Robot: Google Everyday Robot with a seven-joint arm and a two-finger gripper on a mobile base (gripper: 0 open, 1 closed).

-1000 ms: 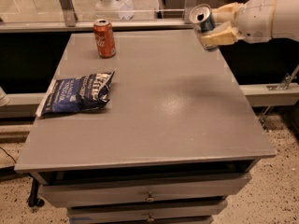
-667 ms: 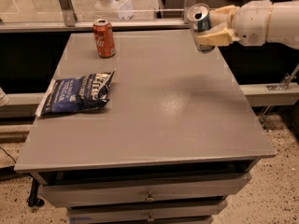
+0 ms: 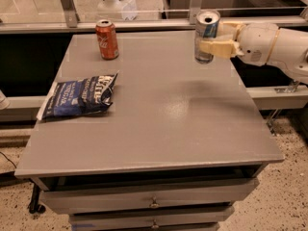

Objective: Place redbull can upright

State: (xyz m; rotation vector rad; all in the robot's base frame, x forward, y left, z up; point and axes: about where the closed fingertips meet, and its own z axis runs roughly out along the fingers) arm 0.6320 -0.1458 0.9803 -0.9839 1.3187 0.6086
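The redbull can (image 3: 206,32) is slim, silver and blue, with a silver top. It stands nearly upright in my gripper (image 3: 215,41), held at the far right part of the grey table (image 3: 159,114). The gripper's pale fingers (image 3: 216,47) are shut around the can's middle. The white arm (image 3: 274,44) reaches in from the right. I cannot tell whether the can's base touches the table.
A red-orange cola can (image 3: 107,39) stands upright at the far left of the table. A blue chip bag (image 3: 79,95) lies flat at the left. Drawers sit below the front edge. A glass railing runs behind the table.
The gripper has moved left and down over the table with the can. The can has turned from tilted to nearly upright.
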